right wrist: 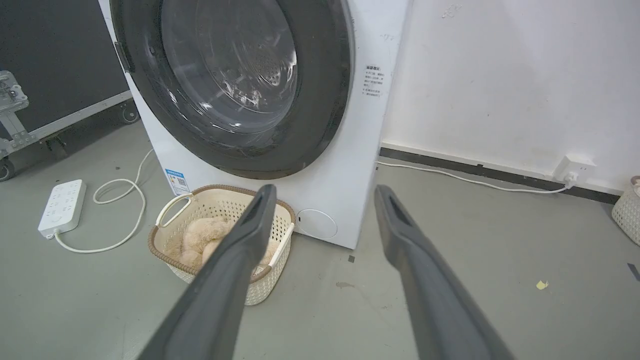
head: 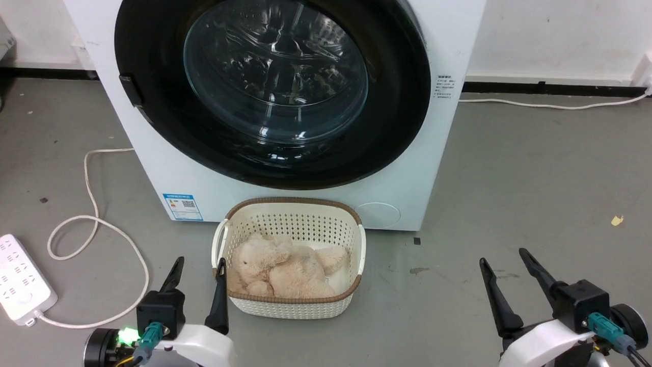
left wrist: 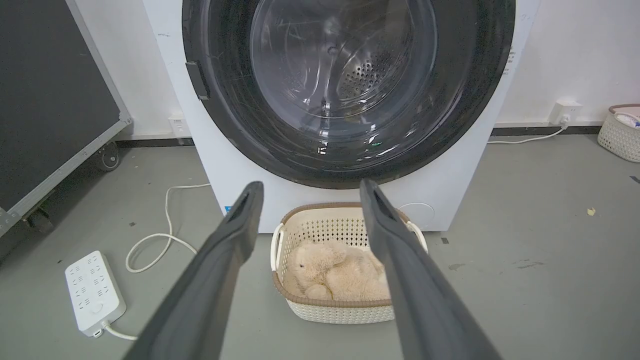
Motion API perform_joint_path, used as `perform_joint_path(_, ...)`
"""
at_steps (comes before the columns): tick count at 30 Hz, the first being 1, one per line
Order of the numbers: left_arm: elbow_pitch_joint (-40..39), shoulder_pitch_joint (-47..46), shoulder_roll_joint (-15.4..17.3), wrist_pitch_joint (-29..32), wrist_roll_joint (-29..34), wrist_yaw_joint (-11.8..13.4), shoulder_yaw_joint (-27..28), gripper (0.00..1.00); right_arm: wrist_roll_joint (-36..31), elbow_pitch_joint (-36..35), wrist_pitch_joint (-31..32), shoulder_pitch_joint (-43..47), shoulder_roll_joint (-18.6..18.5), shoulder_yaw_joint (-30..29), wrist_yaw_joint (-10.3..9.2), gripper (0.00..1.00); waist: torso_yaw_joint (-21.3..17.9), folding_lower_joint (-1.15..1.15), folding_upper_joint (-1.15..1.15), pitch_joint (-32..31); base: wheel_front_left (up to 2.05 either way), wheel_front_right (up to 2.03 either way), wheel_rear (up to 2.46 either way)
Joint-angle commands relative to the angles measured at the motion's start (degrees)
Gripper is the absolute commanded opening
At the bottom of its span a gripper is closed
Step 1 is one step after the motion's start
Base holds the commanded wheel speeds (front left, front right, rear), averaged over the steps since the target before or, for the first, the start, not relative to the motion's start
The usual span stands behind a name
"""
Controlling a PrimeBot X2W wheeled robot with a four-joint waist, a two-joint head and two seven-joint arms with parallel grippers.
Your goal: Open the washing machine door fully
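Grey floor (head: pixel 535 193): washing machine (head: pixel 168 163), basket (head: pixel 293 302), power strip (head: pixel 20 278).

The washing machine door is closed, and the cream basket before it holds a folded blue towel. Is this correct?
Not quite: the basket holds a beige plush toy, not a blue towel, as the head view shows. The washing machine door is indeed closed, with the basket before it.

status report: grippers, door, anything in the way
Left gripper and right gripper open, empty. Washing machine door shut, untouched. Basket with plush toy on floor below door.
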Motion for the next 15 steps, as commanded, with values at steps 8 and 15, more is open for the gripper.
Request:
perform_joint_path(8, -0.82, -0.36, 0.01, -1.35, -0.12, 0.52, -0.95, 1.00, 0.52, -0.43, -1.32, -1.00, -0.60, 0.20, -0.01, 1.00, 0.66, 0.00, 0.00, 1.18, 0.00, 0.00, 0.00)
perform_joint_path(15, -1.19, -0.76, 0.01, -2.18, -0.21, 0.79, -1.53, 1.00, 1.85, -0.11, -1.81, -3.54, -2.89, 1.22, -0.01, 1.00, 1.32, 0.00, 0.00, 2.22, 0.00, 0.00, 0.00)
